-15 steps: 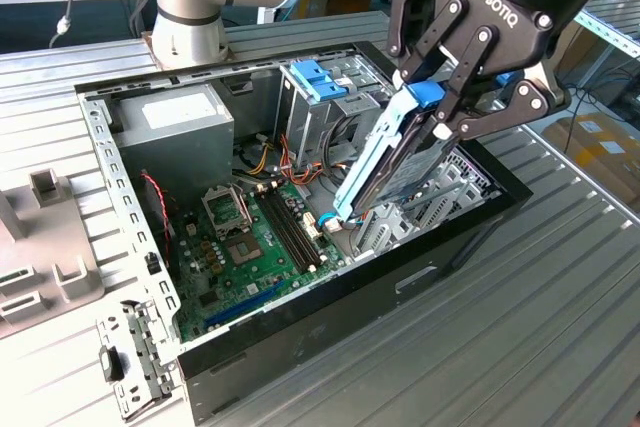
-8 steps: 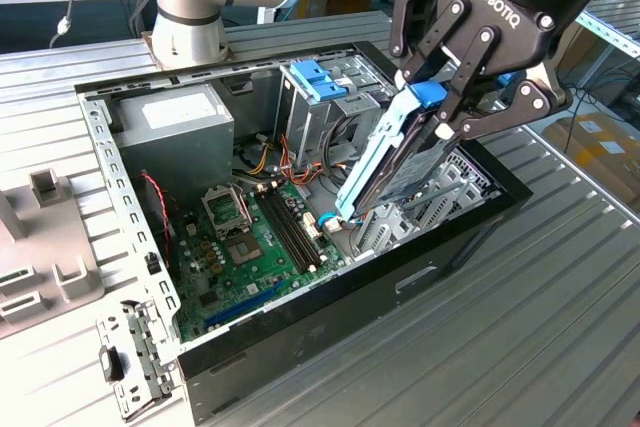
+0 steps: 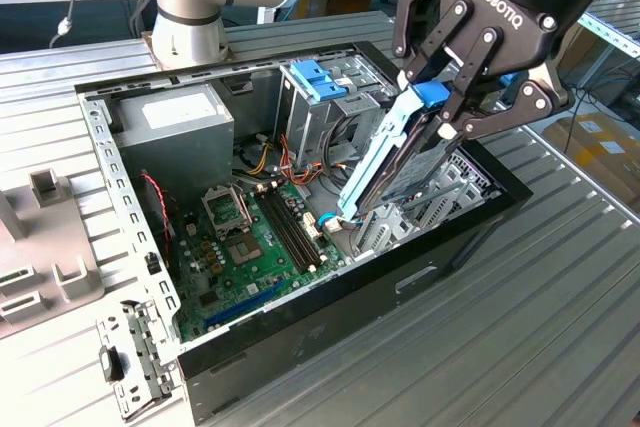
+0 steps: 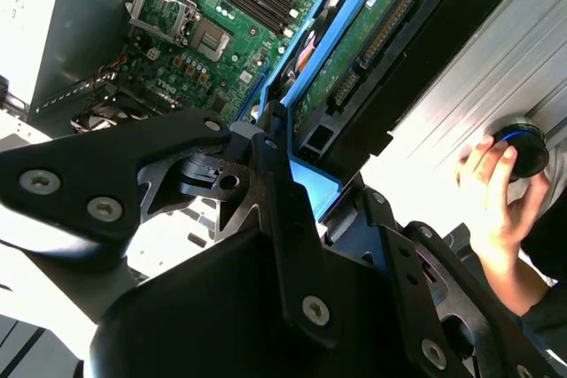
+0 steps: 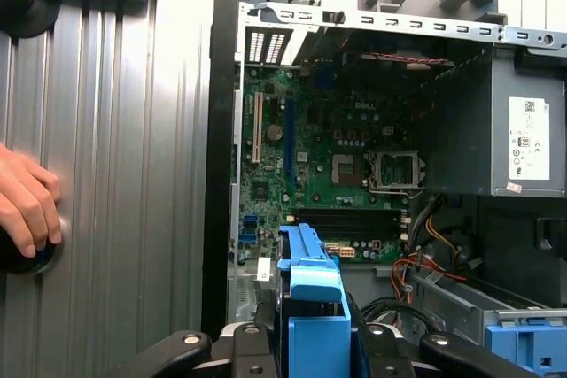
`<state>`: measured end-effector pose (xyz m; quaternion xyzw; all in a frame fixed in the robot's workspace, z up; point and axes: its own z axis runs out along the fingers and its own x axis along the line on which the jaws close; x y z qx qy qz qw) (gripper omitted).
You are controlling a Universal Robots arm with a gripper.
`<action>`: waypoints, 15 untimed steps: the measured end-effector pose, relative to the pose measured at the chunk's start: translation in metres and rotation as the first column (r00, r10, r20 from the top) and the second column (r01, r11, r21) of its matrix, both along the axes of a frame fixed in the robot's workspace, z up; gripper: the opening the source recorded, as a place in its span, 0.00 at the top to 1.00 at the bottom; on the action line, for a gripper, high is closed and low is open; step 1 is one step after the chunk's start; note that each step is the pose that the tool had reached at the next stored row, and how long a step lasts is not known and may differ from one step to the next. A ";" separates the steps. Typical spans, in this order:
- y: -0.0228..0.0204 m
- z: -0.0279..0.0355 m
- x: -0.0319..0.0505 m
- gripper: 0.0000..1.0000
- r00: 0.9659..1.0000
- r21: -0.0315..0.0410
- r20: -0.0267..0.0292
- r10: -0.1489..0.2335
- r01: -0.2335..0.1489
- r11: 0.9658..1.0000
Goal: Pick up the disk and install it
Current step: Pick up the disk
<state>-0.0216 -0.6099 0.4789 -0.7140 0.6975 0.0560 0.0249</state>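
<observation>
Your pincer (image 3: 437, 112) is clamped on the disk (image 3: 392, 157), with a finger on either side of it. In the exterior view the disk hangs from the fingertips at a steep tilt. Its upper end sits between them and its lower end reaches down into the open computer case (image 3: 400, 282), below the pincer. It is tilted, not seated flat. You cannot tell whether that lower end touches the metal beneath it.

In the second wrist view the pincer (image 4: 314, 165) shows you the disk (image 4: 376, 28) from its underside. You see a green circuit board framed by blue rails, running away from the fingers (image 4: 282, 174) toward the motherboard (image 4: 213, 42). In the first wrist view you look along the blue edge of the disk (image 5: 310, 307), straight out from the pincer, with the motherboard (image 5: 345, 157) beyond it and the grey power supply (image 5: 523, 130) farther off.

In the exterior view the power supply (image 3: 175, 122) sits at the end of the case well apart from the pincer. A light-blue latch (image 3: 318, 80) stands near the pincer, on the exterior view's left of it. A person's hand (image 4: 496, 192) rests on a black knob (image 4: 523, 152) on the ribbed table (image 4: 523, 50), outside the case and apart from the pincer.
</observation>
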 end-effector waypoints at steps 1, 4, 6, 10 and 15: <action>0.0000 -0.0001 0.0003 0.63 1.000 0.000 0.000 0.000 0.000 1.000; 0.0000 -0.0003 0.0010 0.63 1.000 0.000 0.000 0.000 0.000 1.000; 0.0000 -0.0005 0.0016 0.63 1.000 0.000 0.000 0.000 0.000 1.000; 0.0000 -0.0008 0.0029 0.63 1.000 -0.001 0.000 0.000 0.000 1.000; 0.0000 -0.0014 0.0060 0.63 1.000 -0.002 0.000 0.000 0.000 1.000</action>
